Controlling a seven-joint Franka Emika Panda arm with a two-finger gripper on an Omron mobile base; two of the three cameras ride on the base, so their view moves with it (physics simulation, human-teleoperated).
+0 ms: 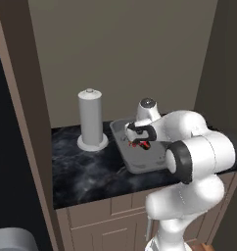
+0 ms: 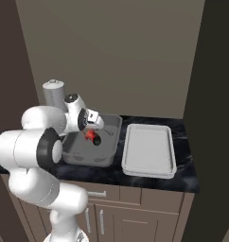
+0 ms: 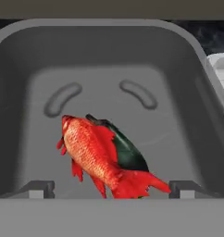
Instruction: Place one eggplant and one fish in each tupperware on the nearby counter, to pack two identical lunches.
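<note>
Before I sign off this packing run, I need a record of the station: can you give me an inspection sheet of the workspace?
Surface: dark marbled counter over wooden cabinets.
Job's things: red fish lies on a dark eggplant inside the darker grey container. A second, paler container sits beside it, to the robot's right, with nothing visible in it.
Clutter: tall grey cylinder on a round base, left of the containers.
Grippers: gripper open above the fish, holding nothing.
Cables: nothing seen.
Surroundings: plain beige wall behind, dark panels at both sides.
</note>
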